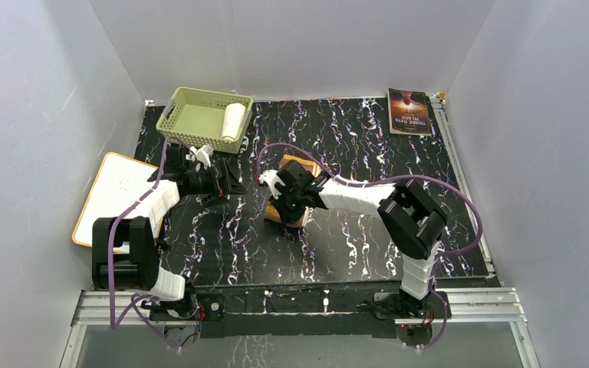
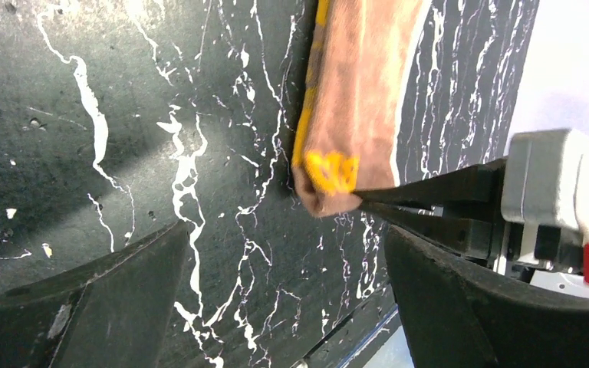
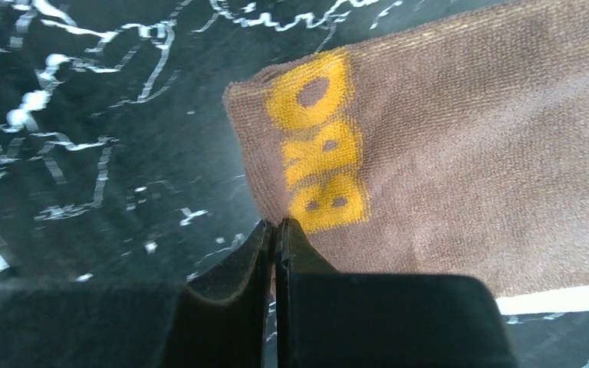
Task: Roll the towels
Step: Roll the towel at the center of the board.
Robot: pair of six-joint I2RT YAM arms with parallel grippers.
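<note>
The brown towel [image 1: 302, 164] with orange-yellow print lies as a strip on the black mat at the middle; it also shows in the left wrist view [image 2: 360, 92] and the right wrist view [image 3: 460, 153]. My right gripper [image 1: 285, 205] is shut on its near edge beside the yellow print, with the jaws pressed together [image 3: 278, 228]. Its fingers [image 2: 429, 188] pinch the towel's corner in the left wrist view. My left gripper [image 1: 232, 182] is open and empty, just left of the towel [image 2: 284, 307]. The white towel [image 1: 234, 120] lies rolled in the green basket [image 1: 192, 103].
A white board with a tan edge [image 1: 119, 192] lies at the left, partly off the mat. A dark-covered book [image 1: 409, 111] lies at the back right. Grey walls close in the sides and back.
</note>
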